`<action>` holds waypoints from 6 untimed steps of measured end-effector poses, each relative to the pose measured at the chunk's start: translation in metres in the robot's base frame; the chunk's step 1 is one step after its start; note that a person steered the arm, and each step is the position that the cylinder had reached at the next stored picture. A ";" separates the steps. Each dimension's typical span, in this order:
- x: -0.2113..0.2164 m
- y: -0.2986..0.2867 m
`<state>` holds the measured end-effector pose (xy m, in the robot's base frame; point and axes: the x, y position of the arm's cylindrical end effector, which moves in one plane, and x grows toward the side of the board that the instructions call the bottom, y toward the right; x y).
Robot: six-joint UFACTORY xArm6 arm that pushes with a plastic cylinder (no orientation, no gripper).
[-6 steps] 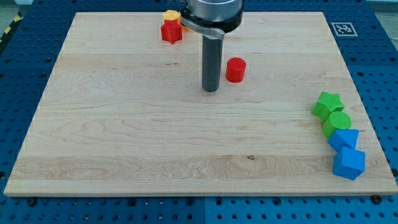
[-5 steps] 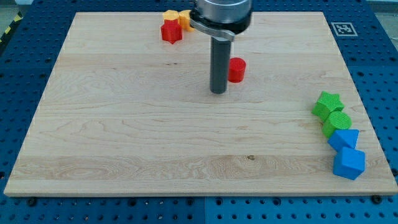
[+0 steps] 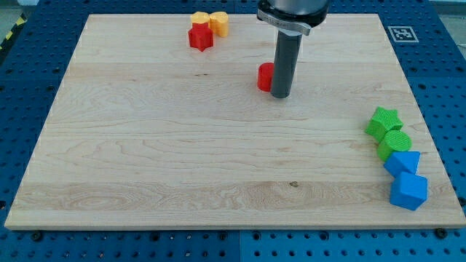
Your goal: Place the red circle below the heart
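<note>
Blue perforated workbench point(image 3: 29, 109) surrounds a pale wooden board point(image 3: 160, 153). On it, my straight dark rod comes down from the view's top, and my tip point(image 3: 282, 95) rests on the wood against the right side of the small red cylinder block point(image 3: 265, 76) — nothing is held, only touched. At the right edge sit two green blocks point(image 3: 386, 129) above two blue blocks point(image 3: 405, 178). Near the top edge, well apart from the cylinder, a red star-like block point(image 3: 200, 38) touches a yellow block point(image 3: 199, 18) and an orange heart-like block point(image 3: 218, 23).
</note>
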<state>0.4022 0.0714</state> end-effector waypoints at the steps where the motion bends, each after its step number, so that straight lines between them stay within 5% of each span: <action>1: -0.006 -0.003; 6: 0.006 -0.003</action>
<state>0.4082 0.0680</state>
